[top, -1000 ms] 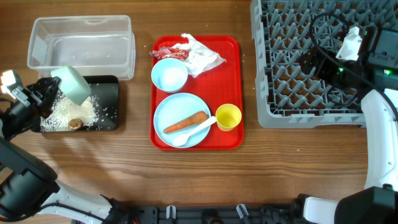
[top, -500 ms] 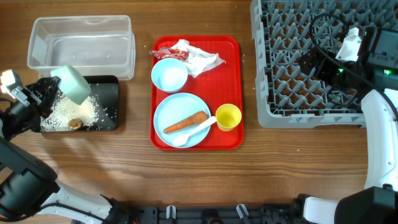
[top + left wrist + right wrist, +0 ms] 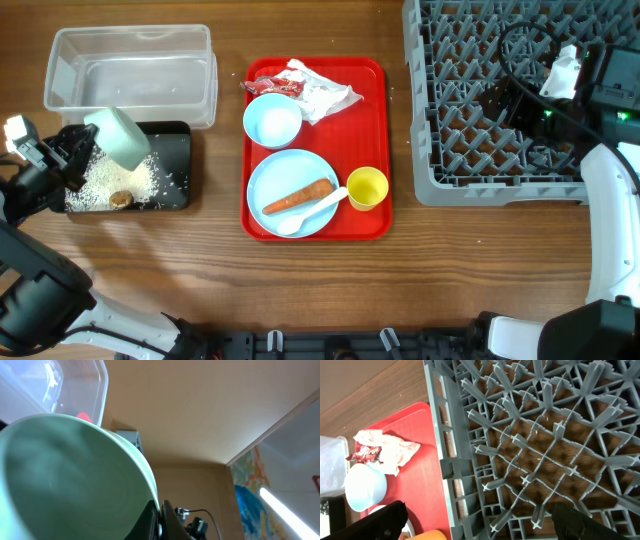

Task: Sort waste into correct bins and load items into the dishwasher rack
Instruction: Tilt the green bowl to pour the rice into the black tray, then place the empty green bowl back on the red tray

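My left gripper is shut on the rim of the mint green bowl, held tipped over the black tray, which holds loose white rice and a small brown lump. The left wrist view shows the bowl pinched between the fingers. The clear tub stands behind the tray. On the red tray lie napkins, a red wrapper, a light blue bowl, the blue plate with carrot and white spoon, and a yellow cup. My right gripper is open above the grey rack.
The grey rack fills most of the right wrist view, with the red tray's corner at its left. A few rice grains lie scattered inside the black tray. Bare wooden table runs along the front.
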Robot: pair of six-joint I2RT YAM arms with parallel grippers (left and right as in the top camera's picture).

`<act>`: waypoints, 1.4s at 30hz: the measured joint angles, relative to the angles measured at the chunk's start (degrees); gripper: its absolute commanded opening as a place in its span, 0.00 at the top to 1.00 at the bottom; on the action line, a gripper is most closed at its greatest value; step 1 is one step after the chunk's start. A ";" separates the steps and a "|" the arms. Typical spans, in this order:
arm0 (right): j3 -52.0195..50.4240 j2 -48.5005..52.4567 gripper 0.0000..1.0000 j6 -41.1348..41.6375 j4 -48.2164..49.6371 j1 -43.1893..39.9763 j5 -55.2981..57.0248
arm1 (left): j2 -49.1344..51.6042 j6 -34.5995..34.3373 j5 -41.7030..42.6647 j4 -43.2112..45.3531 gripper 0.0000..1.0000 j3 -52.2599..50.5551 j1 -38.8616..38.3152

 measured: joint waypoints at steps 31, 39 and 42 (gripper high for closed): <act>0.00 0.00 0.04 0.00 -0.04 0.00 0.00 | -15.56 -17.07 -45.68 32.30 0.96 11.02 -54.88; 0.00 0.00 0.04 -0.02 -0.22 0.00 0.02 | -7.91 -11.58 -81.13 41.31 0.96 11.04 -80.54; 0.00 0.00 0.04 -0.70 -0.26 0.00 0.02 | -3.15 -8.04 -86.99 43.15 0.96 11.04 -85.11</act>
